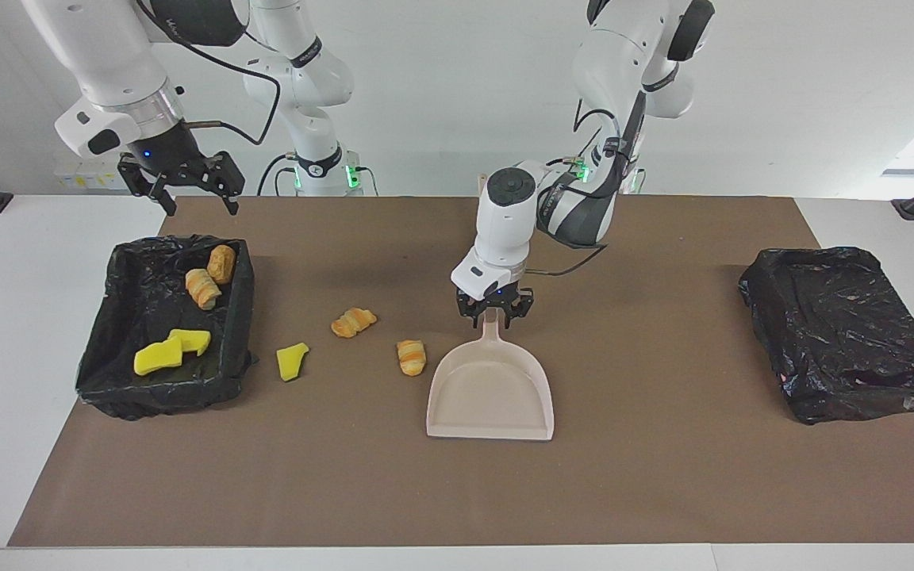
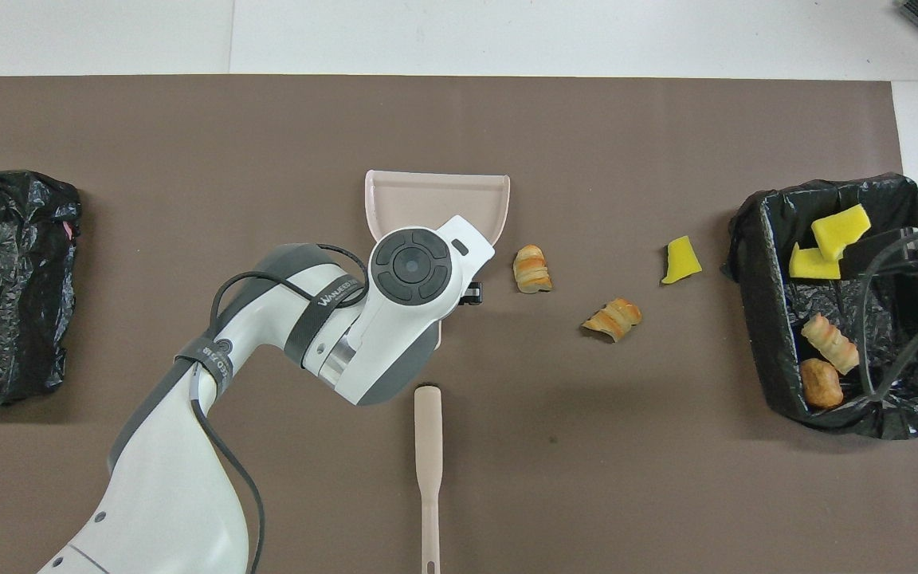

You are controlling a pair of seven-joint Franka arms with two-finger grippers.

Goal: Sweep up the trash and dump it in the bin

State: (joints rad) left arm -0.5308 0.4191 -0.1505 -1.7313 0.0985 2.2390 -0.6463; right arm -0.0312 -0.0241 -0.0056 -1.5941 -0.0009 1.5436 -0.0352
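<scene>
A beige dustpan (image 1: 490,392) (image 2: 435,199) lies mid-mat with its handle toward the robots. My left gripper (image 1: 493,316) is low over that handle, its fingers closed in on either side of it. On the mat beside the pan lie two croissant pieces (image 1: 411,357) (image 1: 354,322) (image 2: 532,269) (image 2: 613,319) and a yellow sponge chunk (image 1: 292,361) (image 2: 680,260). The black-lined bin (image 1: 104,373) (image 2: 754,303) at the right arm's end holds more trash: yellow sponges (image 2: 825,239), a croissant (image 2: 828,341) and a brown lump (image 2: 821,383). My right gripper (image 1: 179,186) hangs open, raised above the table by the bin.
The beige brush (image 2: 427,454) lies flat on the mat, nearer to the robots than the dustpan and in line with its handle. A second black-lined bin (image 1: 846,333) (image 2: 5,279) stands at the left arm's end. A brown mat (image 1: 663,476) covers the table.
</scene>
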